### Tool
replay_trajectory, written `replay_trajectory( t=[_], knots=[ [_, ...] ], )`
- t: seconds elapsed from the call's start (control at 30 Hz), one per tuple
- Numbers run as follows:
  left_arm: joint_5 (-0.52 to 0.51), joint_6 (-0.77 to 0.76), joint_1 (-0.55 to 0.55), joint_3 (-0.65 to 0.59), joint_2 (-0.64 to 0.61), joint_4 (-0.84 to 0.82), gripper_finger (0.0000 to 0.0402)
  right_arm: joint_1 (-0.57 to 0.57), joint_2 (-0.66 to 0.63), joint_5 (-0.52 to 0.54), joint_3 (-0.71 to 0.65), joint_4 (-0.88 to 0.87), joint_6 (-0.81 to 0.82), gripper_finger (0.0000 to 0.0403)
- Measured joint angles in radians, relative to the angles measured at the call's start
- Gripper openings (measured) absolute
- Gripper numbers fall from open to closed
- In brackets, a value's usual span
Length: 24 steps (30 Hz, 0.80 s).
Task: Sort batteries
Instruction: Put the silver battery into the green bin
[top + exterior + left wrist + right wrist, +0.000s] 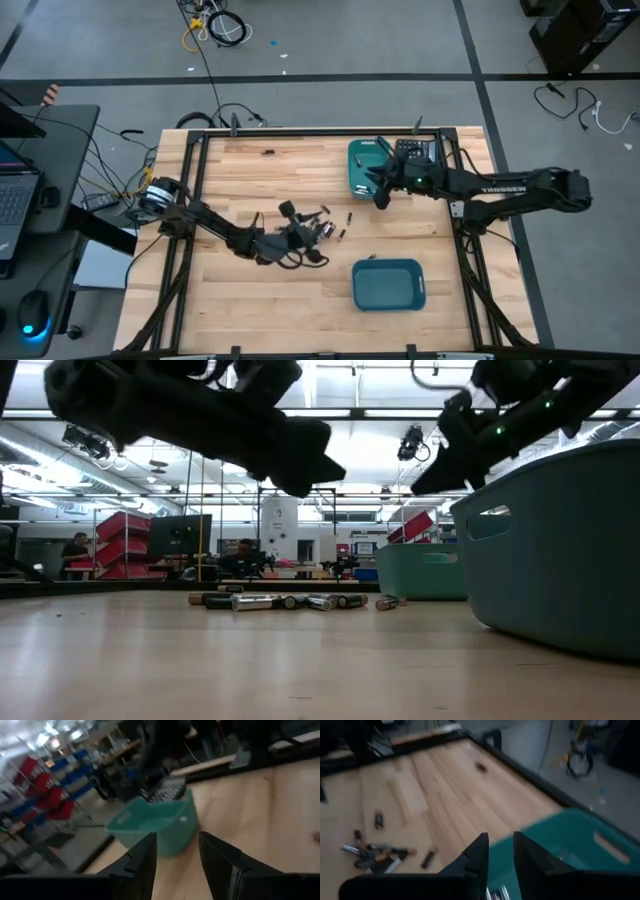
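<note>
Sorting looks only partly done, as far as one can judge. Most of the batteries point(290, 601) lie loose on the wooden table point(250, 310), in a small cluster near its middle, just beside the left gripper point(322, 229), with one stray cell point(267, 152) well apart near the far edge. The far teal bin point(362, 168), next to the black calculator point(414, 153), already holds at least a couple of silvery cells, glimpsed in the right wrist view just past the fingers. The near teal bin point(389, 285) shows nothing inside from above, though cells this small could hide there.

In the low view the cluster forms a rough row, most cells lying on their sides with long axes across the picture, more or less end to end; the silvery one point(255, 601) is clearest. From above the scattered cells point in mixed directions, some angled, and which end is which cannot be made out.

The right gripper point(499, 851) hangs over the far bin's rim, its fingers point(479, 851) a narrow gap apart with nothing seen between them. The left gripper hovers above the cluster, its fingers point(142, 862) moderately spread and empty.

The bulk of the pile remains to be carried over
</note>
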Motion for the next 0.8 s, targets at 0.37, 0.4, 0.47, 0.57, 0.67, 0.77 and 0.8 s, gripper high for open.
replay_trajectory(
  t=[0.37,0.4,0.47,0.57,0.67,0.77,0.8],
  knots=[
    [0.333,-0.536,-0.012,0.000,-0.255,-0.737,0.0147,0.074,-0.052,0.001,0.000,0.012,-0.012,0.0073],
    [0.370,-0.564,-0.012,0.000,-0.272,-0.783,0.0147,0.079,-0.051,0.001,0.000,0.012,-0.011,0.0073],
    [0.459,-0.614,-0.009,0.000,-0.301,-0.858,0.0147,0.087,-0.050,0.001,0.000,0.010,-0.004,0.0074],
    [0.558,-0.661,-0.004,0.000,-0.304,-0.906,0.0147,0.098,-0.050,0.001,0.000,0.012,-0.001,0.0074],
    [0.584,-0.663,-0.007,0.002,-0.275,-0.893,0.0147,0.102,-0.050,0.001,0.000,0.011,-0.001,0.0074],
    [0.589,-0.664,-0.020,0.001,-0.238,-0.908,0.0147,0.102,-0.050,0.001,0.000,0.007,0.005,0.0073],
    [0.589,-0.667,-0.024,0.001,-0.230,-0.908,0.0147,0.101,-0.050,0.001,0.000,0.004,0.006,0.0073]
  ],
)
